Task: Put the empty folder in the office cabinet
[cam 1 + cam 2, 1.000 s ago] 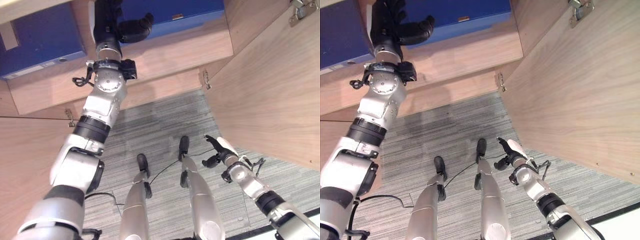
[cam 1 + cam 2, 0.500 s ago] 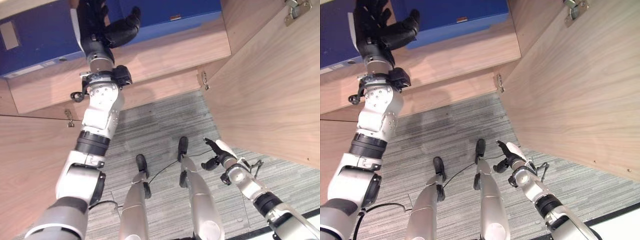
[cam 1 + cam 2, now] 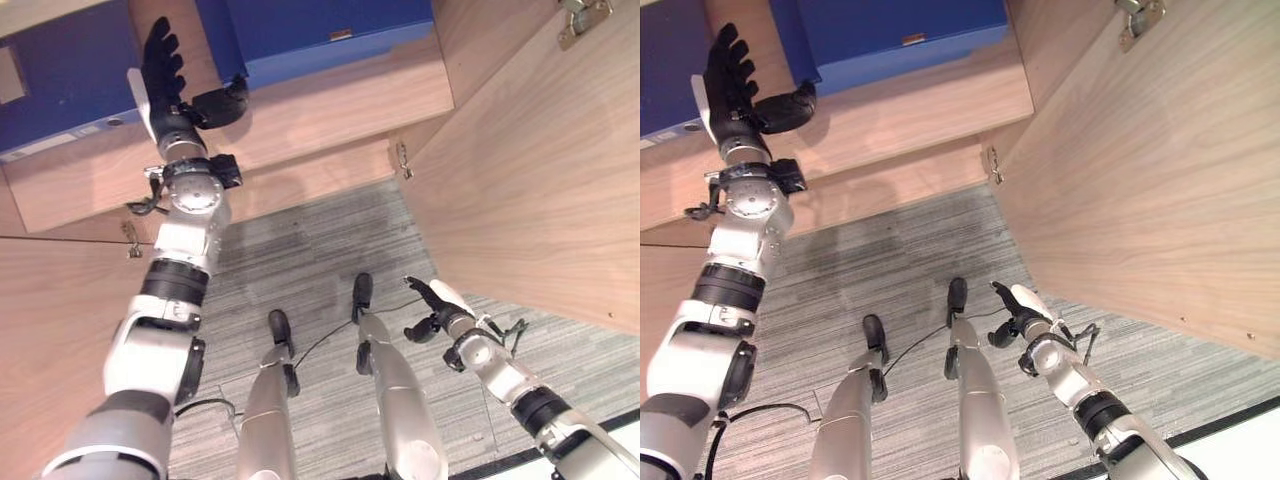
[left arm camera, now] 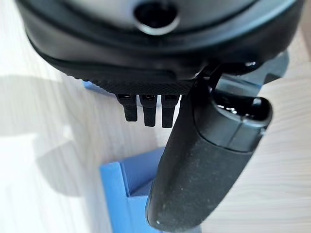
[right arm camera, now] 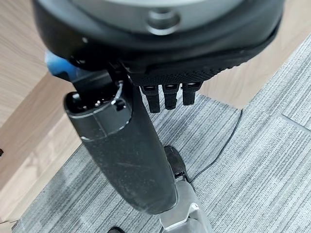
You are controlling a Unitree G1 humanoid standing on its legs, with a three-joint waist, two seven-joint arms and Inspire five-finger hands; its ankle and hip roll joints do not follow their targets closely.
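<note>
1. Blue folder lies flat on the wooden cabinet shelf, inside the office cabinet, with its near edge set just behind the shelf's front lip. A second blue folder sits further to the robot's left on the same shelf, apart from the first.

2. Left hand is raised in front of the shelf, between the two folders. Its fingers are straight and spread, thumb held out towards the folder — nothing is gripped. The left wrist view shows the fingers extended over pale wood with a blue corner beyond them.

3. Right hand hangs low over the grey carpet, well apart from the cabinet, fingers relaxed and holding nothing.

4. Judgement: the folder appears placed; the step in hand looks like clearing the left hand from the shelf. To do this well, draw the hand straight back, fingers kept straight, so the thumb does not catch the folder's near edge and drag it forward.

5. Orientation: the folder's long axis appears to run along the shelf, side to side, its long face towards the room. How deep it reaches I cannot tell.

6. Open cabinet door stands to the robot's right — keep the right arm clear of it.
</note>
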